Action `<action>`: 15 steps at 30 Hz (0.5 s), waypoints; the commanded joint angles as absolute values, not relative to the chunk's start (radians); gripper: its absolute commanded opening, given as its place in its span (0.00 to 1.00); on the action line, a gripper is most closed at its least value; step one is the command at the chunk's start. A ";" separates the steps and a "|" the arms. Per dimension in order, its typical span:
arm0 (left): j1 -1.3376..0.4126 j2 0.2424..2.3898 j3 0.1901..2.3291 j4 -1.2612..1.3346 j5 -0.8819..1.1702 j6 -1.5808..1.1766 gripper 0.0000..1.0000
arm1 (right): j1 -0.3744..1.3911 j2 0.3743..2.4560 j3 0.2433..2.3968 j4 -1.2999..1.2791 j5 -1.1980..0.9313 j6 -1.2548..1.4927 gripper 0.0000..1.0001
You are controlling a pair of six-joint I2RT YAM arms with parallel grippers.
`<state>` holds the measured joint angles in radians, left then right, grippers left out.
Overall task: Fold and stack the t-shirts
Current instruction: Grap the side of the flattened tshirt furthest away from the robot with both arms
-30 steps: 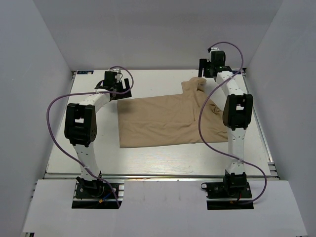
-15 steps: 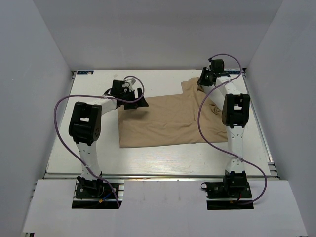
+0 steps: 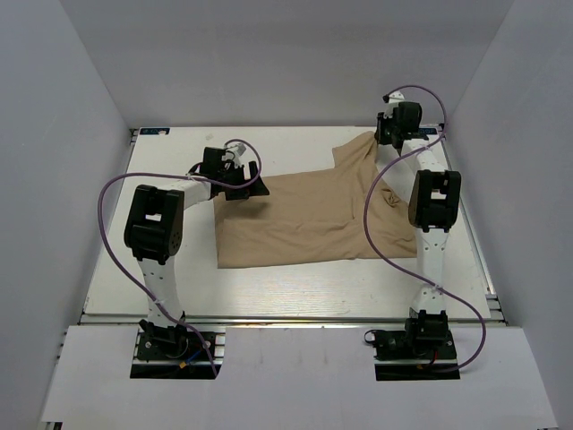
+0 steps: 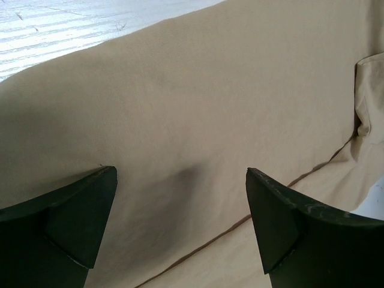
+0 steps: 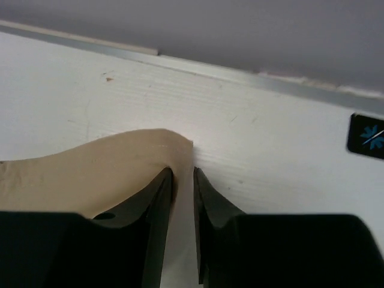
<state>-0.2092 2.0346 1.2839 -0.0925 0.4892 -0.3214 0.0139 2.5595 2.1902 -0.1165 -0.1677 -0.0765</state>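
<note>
T-shirt: tan, spread across the middle of the bench. In the top view its upper-right corner rises to the right gripper, near the frame's upper right.

Only the right wrist view shows the grip: jaws almost together, pinching the shirt's edge, with bare bench beyond.

Only the left wrist view shows the left gripper up close: jaws wide apart over flat fabric, a seam running toward the lower left. Cannot tell whether they touch the cloth.

Right side of the shirt is partly hidden behind the right arm in the top view.
</note>
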 commanded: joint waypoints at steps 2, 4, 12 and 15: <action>-0.206 2.082 1.253 -0.213 0.425 -0.267 1.00 | 0.012 2.556 2.252 0.044 -0.172 -0.274 0.37; -0.206 2.082 1.262 -0.213 0.442 -0.267 1.00 | 0.015 2.549 2.252 0.067 -0.169 -0.275 0.46; -0.206 2.059 1.308 -0.213 0.489 -0.236 1.00 | 0.014 2.478 2.218 0.058 -0.138 -0.232 0.67; -0.206 2.048 1.400 -0.219 0.500 -0.226 1.00 | 0.017 2.448 2.192 0.002 -0.150 -0.091 0.77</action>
